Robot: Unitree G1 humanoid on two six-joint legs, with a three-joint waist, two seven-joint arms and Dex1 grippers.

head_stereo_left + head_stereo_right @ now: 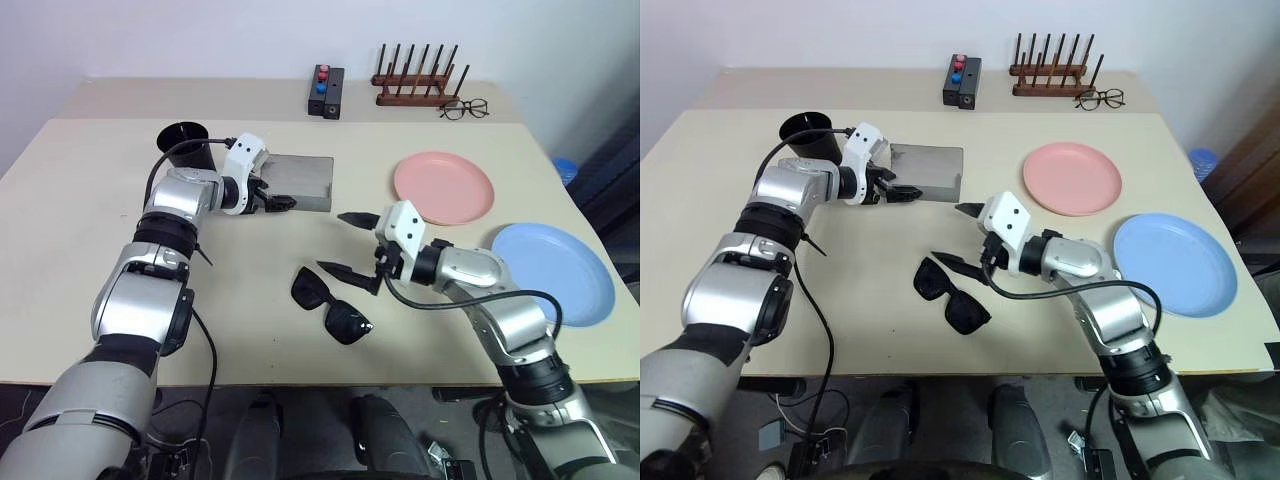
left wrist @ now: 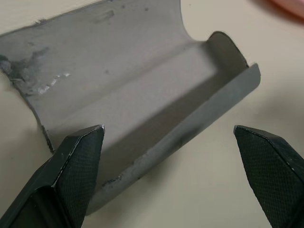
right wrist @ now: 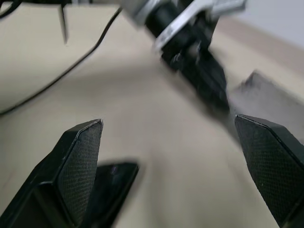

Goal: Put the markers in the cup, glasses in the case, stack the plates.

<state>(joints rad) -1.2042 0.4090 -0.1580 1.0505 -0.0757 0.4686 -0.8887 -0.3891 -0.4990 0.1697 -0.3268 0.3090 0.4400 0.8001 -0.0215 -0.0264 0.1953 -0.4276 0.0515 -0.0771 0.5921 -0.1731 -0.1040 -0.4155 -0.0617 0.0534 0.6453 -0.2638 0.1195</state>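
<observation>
The left pincer (image 1: 283, 203) is held spread over the open grey case (image 1: 300, 182) beside the cup (image 1: 184, 143), while the right pincer (image 1: 346, 243) (likewise spread, empty) is poised just above the glasses (image 1: 331, 304) lying on the desk (image 1: 90, 190).

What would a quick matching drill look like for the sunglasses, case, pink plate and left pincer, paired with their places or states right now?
Column one:
1. sunglasses
2. case
3. pink plate
4. left pincer

Column two:
A. lying open and empty on the table
B. open, poised at the case
C. on the table just by the right pincer, not held
D. bare, toward the robot's right, apart from the blue plate

Pairs: 1-C, 2-A, 3-D, 4-B
</observation>
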